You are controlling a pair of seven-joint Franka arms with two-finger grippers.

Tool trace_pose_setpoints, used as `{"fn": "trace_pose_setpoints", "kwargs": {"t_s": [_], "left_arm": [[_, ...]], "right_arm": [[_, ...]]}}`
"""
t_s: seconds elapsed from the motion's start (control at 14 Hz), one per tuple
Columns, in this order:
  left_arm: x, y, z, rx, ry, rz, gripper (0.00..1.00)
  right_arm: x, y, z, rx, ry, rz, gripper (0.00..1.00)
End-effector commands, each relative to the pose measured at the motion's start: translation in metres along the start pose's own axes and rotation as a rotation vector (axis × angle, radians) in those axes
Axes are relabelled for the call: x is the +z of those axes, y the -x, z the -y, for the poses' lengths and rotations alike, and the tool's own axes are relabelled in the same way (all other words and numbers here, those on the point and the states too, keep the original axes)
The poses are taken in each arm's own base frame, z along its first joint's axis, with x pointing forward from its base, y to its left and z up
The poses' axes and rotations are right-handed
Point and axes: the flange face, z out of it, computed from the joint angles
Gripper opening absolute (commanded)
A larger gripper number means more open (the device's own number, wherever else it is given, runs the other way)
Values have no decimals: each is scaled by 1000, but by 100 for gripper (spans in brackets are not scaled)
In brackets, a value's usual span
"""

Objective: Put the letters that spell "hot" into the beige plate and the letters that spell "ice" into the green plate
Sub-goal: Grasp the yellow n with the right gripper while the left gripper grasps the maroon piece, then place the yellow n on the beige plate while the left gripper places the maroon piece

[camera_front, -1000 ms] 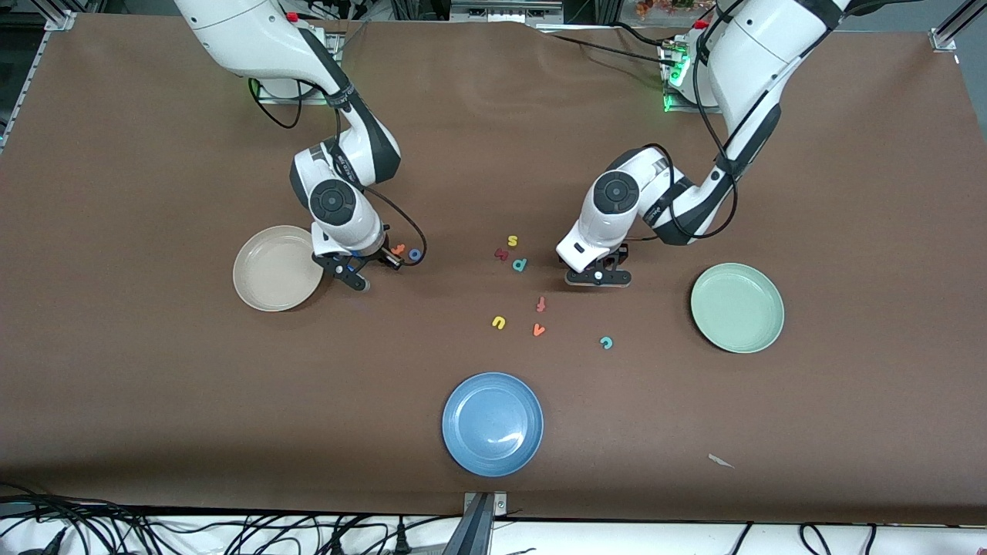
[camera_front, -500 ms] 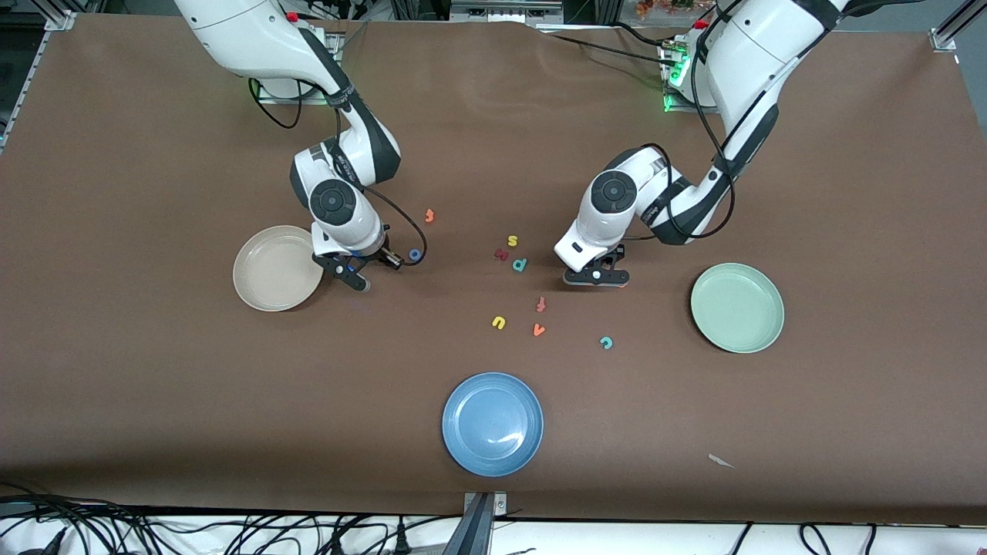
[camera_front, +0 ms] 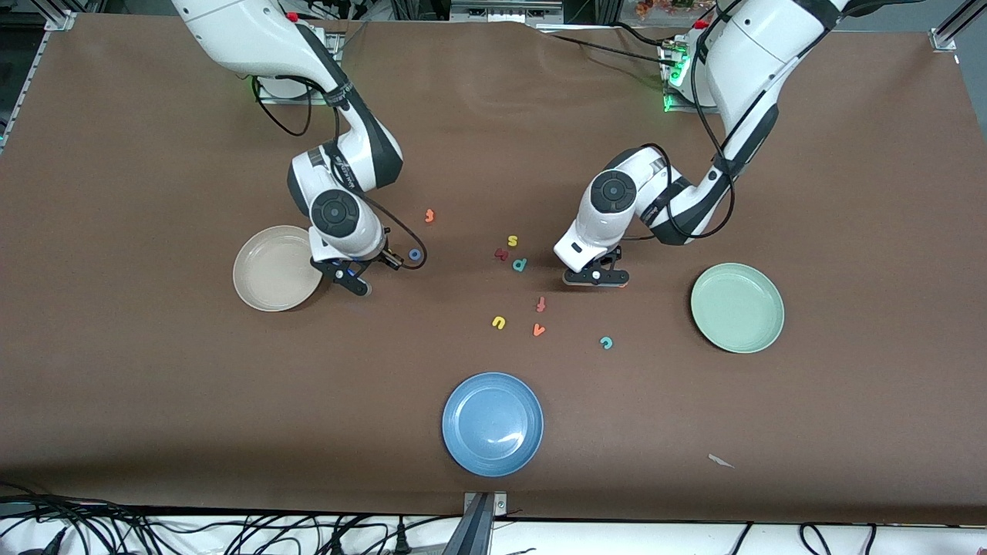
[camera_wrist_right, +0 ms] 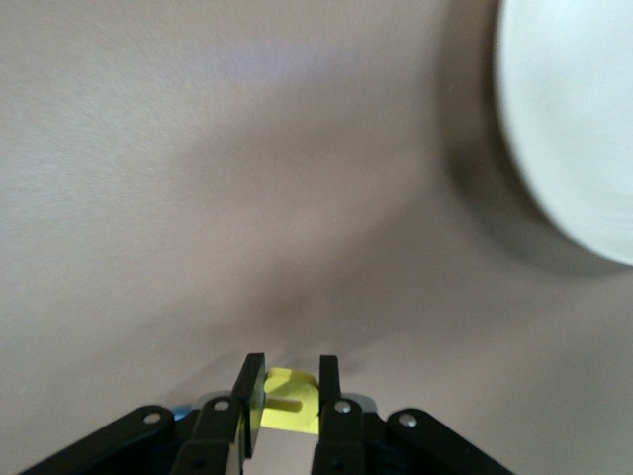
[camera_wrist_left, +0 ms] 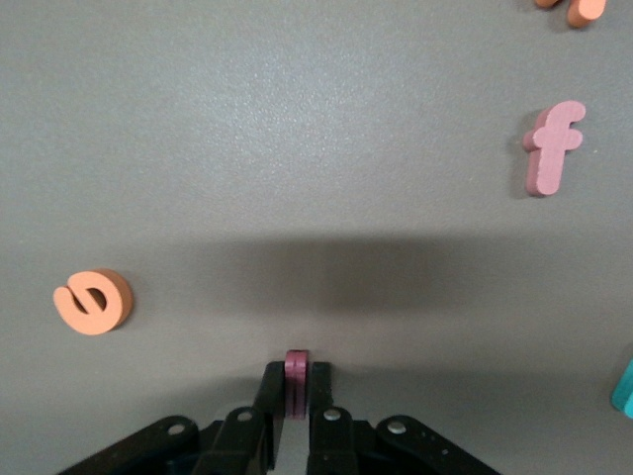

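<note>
The table point(camera_front: 154, 385) wears a matt brown covering with a faint, cloth-like grain and a few shallow ripples. The blue plate point(camera_front: 493, 424) looks like smooth plastic and carries a small glossy highlight; the beige plate point(camera_front: 266, 270) and the green plate point(camera_front: 737, 307) share a duller, satin finish. The letters look like soft matt foam with blunt cut edges, among them the dark red i point(camera_wrist_left: 296, 374), the orange e point(camera_wrist_left: 93, 302), the pinkish f point(camera_wrist_left: 551, 148) and the yellow h point(camera_wrist_right: 287, 414). Both arms have glossy white shells with black joints.
</note>
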Motion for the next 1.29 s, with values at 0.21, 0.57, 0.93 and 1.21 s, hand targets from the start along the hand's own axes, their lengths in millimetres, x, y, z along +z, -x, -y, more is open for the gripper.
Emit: {"fn": "trace_pose_setpoints", "kwargs": {"t_s": [0.21, 0.57, 0.93, 1.21], "left_arm": [[-1, -9, 9, -24, -25, -10, 0], [-38, -47, 46, -132, -46, -3, 0], [-64, -80, 122, -108, -69, 9, 0], [-79, -89, 177, -6, -108, 56, 0]], "right_arm": [[-52, -71, -42, -149, 84, 54, 20], [-45, -155, -125, -348, 112, 60, 20], [-1, -192, -164, -434, 107, 98, 22], [9, -192, -166, -439, 108, 99, 57]]}}
